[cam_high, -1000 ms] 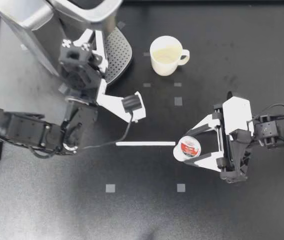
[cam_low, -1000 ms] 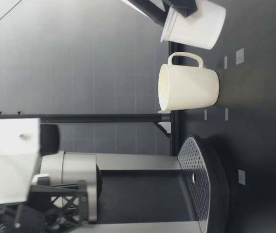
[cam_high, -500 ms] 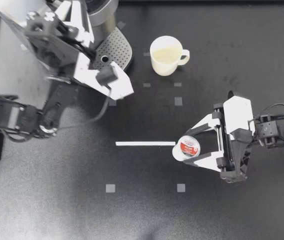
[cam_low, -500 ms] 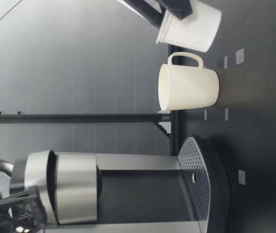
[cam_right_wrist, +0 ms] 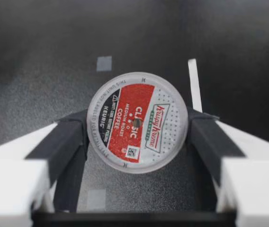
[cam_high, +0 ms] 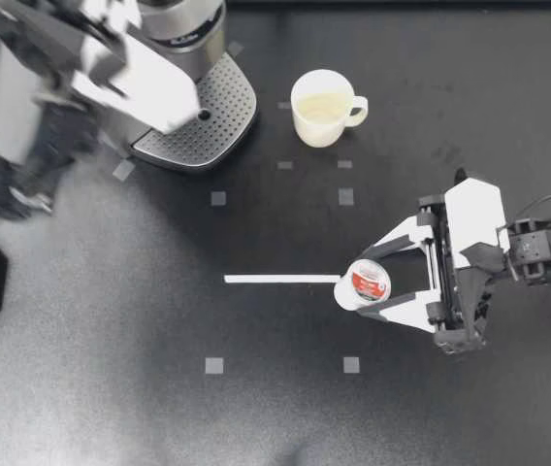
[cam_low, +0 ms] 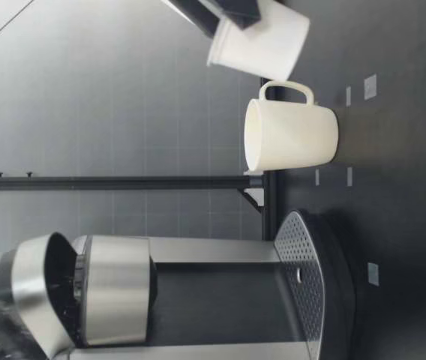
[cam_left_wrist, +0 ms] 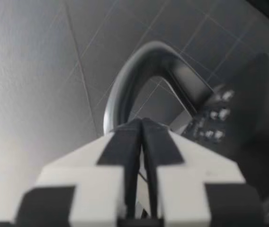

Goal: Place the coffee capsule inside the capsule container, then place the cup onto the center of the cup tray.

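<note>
Top view. The right gripper is clamped on the coffee capsule, one finger on each side of its wall, well apart from the coffee machine on the right arm's side of the table. The left gripper is a blur over the coffee machine, so we cannot read its fingers here. The cup stands upright just beside the coffee machine's perforated cup tray, not touching it, with its handle turned away from the machine.

Low view. The capsule hangs clear of the table, higher than the cup's rim and nearer this camera than the coffee machine. The machine's lid is tilted open, and the dark capsule container shows beneath it.

Left wrist view. The fingers lie flat against each other with nothing seen between them. The machine's curved handle is just ahead of the tips.

Right wrist view. The foil top faces the camera, and both pads press the side wall under the rim.

Handling, our judgement: the capsule is light, with a thin wall that could dent and foil that could puncture. We would keep the hold on the wall, with modest force and the foil kept level. The cup looks stiff, heavier and glossy, so we would pinch its wall at the rim or take it by the handle.
</note>
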Robot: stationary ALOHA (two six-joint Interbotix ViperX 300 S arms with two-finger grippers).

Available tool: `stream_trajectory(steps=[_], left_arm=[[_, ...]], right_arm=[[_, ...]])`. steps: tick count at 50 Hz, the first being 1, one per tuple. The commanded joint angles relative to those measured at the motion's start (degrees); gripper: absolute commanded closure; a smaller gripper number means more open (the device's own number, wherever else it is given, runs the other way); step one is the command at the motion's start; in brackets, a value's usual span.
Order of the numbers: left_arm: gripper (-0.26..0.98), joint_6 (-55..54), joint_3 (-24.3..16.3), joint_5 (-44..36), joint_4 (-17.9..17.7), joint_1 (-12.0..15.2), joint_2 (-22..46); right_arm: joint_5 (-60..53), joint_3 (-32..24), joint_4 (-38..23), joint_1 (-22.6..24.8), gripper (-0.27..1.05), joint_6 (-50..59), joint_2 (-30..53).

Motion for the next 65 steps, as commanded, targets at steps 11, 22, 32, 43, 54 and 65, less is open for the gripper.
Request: stream_trajectory(steps=[11, 22, 32, 43, 54, 65], left_arm=[[0.61, -12.48, 3.78, -10.63, -0.97, 6.33, -10.02], [0.61, -18.63, 6.94, -17.49, -1.23, 10.02, -14.33], [0.61, -19.16, 7.03, -18.37, -1.23, 11.25, -14.85], [0.61, -19.42, 7.47, -18.46, -1.58, 13.1, -15.91], [0.61, -19.95, 8.44, -19.51, -2.55, 14.24, -17.05], [0.61, -23.73, 8.0, -31.55, -2.55, 14.15, -19.42]], right_arm=[[-0.62, -0.88, -0.09, 0.35, 0.17, 0.18, -1.49], [-0.79, -0.97, -0.09, 0.35, 0.17, 0.09, -2.11], [-1.32, -0.97, 0.0, 0.35, 0.17, 0.18, -3.34], [-1.76, -0.97, 0.0, 0.35, 0.17, 0.18, -3.52], [-3.16, -0.97, 0.0, 0.35, 0.17, 0.26, -3.69], [-4.48, -0.97, -0.09, -1.76, 0.17, -1.41, -6.24]])
